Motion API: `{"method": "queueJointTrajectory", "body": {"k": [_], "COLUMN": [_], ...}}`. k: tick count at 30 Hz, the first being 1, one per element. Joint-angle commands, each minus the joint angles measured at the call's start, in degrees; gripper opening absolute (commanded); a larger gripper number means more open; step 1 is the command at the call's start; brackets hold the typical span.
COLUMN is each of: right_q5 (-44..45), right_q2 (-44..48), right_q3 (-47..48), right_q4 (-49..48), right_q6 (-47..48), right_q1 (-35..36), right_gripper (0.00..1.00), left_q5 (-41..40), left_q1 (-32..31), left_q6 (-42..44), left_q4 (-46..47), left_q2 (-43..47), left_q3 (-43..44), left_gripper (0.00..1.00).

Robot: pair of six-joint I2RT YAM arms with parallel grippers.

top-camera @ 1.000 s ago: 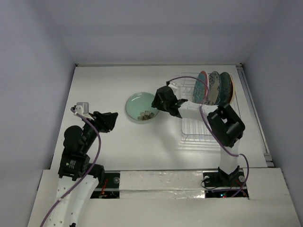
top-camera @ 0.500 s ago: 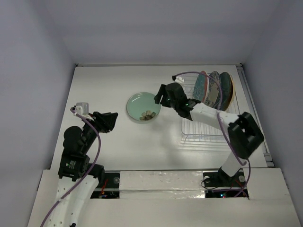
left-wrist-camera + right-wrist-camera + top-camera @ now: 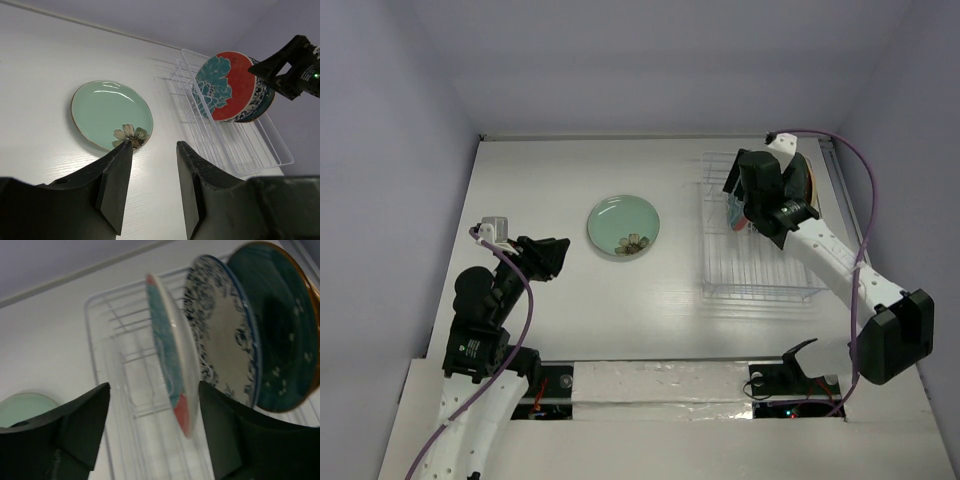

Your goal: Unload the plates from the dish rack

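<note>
A pale mint green plate (image 3: 623, 225) (image 3: 111, 115) lies flat on the table, left of the dish rack (image 3: 760, 275) (image 3: 250, 150) (image 3: 117, 340). Upright in the rack's far end stand the red plate with the teal flower (image 3: 225, 87) (image 3: 167, 355), the white plate with blue pattern (image 3: 220, 335) and the dark teal plate (image 3: 277, 325). My right gripper (image 3: 745, 195) (image 3: 154, 385) hovers over them, open, its jaws either side of the red plate's rim without touching. In the top view it hides most of the plates. My left gripper (image 3: 560, 250) (image 3: 155, 142) is open, holds nothing, and sits near the table's left front.
The near part of the rack holds no plates. White walls close the table at the back and both sides. A purple cable loops above the right arm (image 3: 830, 250).
The right arm has swung from beside the mint green plate on the table to the rack's far end, over the standing plates. The left arm has not moved.
</note>
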State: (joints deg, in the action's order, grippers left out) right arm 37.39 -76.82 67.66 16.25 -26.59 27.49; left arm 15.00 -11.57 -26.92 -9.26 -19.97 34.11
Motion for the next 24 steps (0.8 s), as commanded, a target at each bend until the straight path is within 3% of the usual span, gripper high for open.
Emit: {"method": "queueJointTrajectory", "body": {"k": [1, 8, 9, 15, 21, 24], "right_q5": [5.2, 1.9, 1.5, 4.2, 5.3, 5.5], "right_q2": [-0.8, -5.4, -8.6, -14.6, -14.4, -14.2], "right_q3": [1.3, 5.3, 6.7, 11.5, 14.3, 16.6], "right_q4": [6.2, 7.7, 7.7, 9.4, 10.7, 12.5], "right_q6": [4.7, 8.2, 8.8, 10.1, 12.4, 13.7], "right_q1": [-2.5, -6.5, -6.5, -7.0, -7.0, -7.0], "right_gripper": [0.80, 0.70, 0.62, 0.50, 0.13, 0.02], "left_q5": [1.1, 0.9, 0.8, 0.8, 0.8, 0.7], "left_q1": [-0.3, -0.3, -0.3, -0.3, -0.3, -0.3], "left_q6": [-0.2, -0.2, -0.2, -0.1, -0.1, -0.2], "left_q4": [3.0, 3.0, 3.1, 3.0, 3.0, 3.0], "left_q2": [0.0, -0.3, -0.3, -0.1, -0.1, 0.0], "left_q3": [0.7, 0.6, 0.7, 0.7, 0.8, 0.7], "left_gripper": [0.38, 0.38, 0.38, 0.38, 0.38, 0.38]}}
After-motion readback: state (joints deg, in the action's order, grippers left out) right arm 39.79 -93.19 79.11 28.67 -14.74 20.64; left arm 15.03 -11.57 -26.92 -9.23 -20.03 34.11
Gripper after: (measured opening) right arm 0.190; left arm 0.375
